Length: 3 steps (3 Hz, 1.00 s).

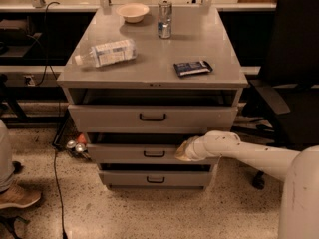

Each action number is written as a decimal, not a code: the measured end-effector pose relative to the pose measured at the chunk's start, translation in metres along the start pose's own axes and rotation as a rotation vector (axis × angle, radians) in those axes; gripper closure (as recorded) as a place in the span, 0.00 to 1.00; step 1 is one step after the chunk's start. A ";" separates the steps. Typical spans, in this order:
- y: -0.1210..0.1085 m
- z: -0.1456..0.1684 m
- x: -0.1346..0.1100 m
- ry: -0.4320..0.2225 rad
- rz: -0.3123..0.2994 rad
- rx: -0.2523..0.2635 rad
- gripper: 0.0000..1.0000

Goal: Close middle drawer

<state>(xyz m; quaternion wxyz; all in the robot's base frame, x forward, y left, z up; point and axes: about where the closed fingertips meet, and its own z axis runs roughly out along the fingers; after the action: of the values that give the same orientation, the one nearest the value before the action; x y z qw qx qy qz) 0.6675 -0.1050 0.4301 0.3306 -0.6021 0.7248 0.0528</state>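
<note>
The middle drawer (129, 153) is a grey metal drawer with a low front panel and a small dark handle (154, 154). It stands slightly out, with a dark gap above it. My gripper (181, 152) is at the end of the white arm coming from the right. It rests against the right part of the middle drawer's front panel, just right of the handle.
The top drawer (152, 117) stands out a little, and the bottom drawer (155, 179) sits below. On the cabinet top (149, 49) lie a plastic bottle (105, 52), a bowl (132, 12), a can (164, 19) and a dark packet (193, 67). A black chair (291, 73) stands right.
</note>
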 end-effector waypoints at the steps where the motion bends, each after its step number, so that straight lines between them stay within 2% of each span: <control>1: 0.000 0.000 0.000 0.000 0.000 0.000 0.84; 2: 0.000 0.000 0.000 0.000 0.000 0.000 0.61; 3: 0.000 0.000 0.000 0.000 0.000 0.000 0.61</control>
<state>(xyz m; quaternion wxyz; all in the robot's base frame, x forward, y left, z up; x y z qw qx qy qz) 0.6674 -0.1049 0.4299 0.3305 -0.6022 0.7248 0.0529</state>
